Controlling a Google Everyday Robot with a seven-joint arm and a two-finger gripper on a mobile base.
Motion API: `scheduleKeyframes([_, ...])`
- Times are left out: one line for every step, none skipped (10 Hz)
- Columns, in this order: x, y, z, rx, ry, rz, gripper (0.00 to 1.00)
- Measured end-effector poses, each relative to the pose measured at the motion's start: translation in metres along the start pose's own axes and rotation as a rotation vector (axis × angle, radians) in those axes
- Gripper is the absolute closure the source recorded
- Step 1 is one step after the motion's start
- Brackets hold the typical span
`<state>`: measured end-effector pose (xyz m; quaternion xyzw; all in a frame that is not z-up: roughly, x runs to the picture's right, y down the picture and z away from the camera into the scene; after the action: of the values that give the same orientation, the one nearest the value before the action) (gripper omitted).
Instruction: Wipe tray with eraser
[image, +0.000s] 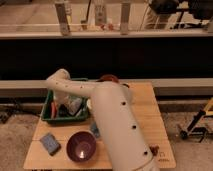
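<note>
The green tray (50, 118) sits at the back left of the wooden table (145, 120). My white arm rises from the bottom of the view, bends at an elbow above the tray's far left corner and reaches down into it. My gripper (69, 106) is inside the tray, next to a pale object (76, 105) and an orange item (52, 108). A blue-grey block that looks like the eraser (50, 143) lies flat on the table in front of the tray, apart from the gripper. The arm crosses the tray's back part.
A round purple bowl (81, 145) stands near the front edge, right of the blue-grey block. A brown bowl (107, 79) is at the back behind the arm. A small dark item (153, 149) lies at the front right. A dark barrier runs behind the table.
</note>
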<state>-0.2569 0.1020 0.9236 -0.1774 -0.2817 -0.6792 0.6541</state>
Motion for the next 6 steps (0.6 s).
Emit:
scheduleKeyframes([-0.005, 0.009, -0.001, 0.003, 0.000, 0.018, 1.00])
scheduleKeyframes([-0.009, 0.016, -0.002, 0.005, -0.001, 0.032, 1.00])
scheduleKeyframes([-0.009, 0.021, -0.002, 0.002, 0.000, 0.047, 1.00])
scheduleKeyframes([-0.009, 0.025, -0.003, 0.000, -0.001, 0.058, 1.00])
scheduleKeyframes([-0.007, 0.030, -0.003, 0.000, -0.003, 0.071, 1.00])
scheduleKeyframes([0.003, 0.037, -0.003, -0.005, -0.001, 0.084, 1.00])
